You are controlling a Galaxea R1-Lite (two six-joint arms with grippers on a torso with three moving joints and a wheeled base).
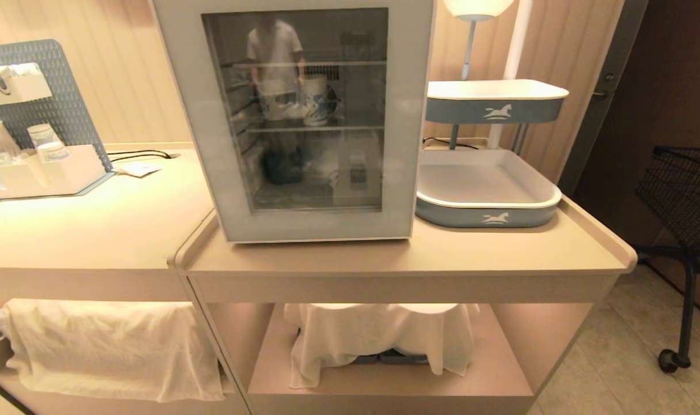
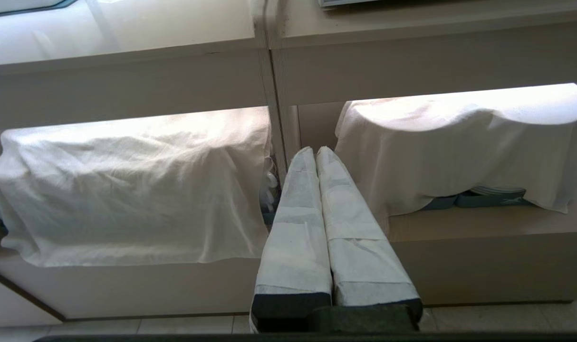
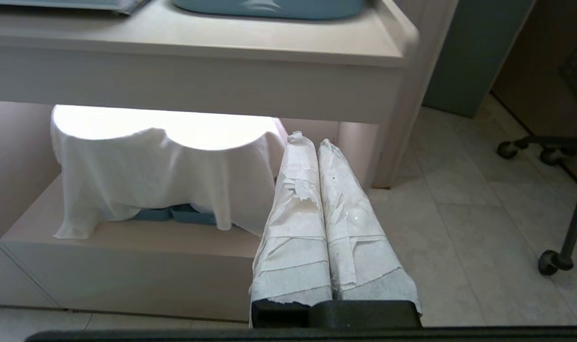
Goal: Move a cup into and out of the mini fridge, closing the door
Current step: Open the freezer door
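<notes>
1. Mini fridge (image 1: 304,115) near the desk (image 1: 407,259) front edge, door (image 1: 295,227) shut; cup (image 1: 316,99) on inside shelf.
2. Only wrist views show the left hand (image 2: 315,151) and right hand (image 3: 312,140): fingers pressed together, empty, low by cloth-draped shelves.

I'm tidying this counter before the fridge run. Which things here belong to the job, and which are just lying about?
Job:
- cup, inside on a shelf
- mini fridge
- door, closed
- left gripper and right gripper, both shut, parked low before the lower shelves

Lying about:
- two-tier tray stand
- pegboard organiser with paper cups
- white cloths
- wire cart
</notes>
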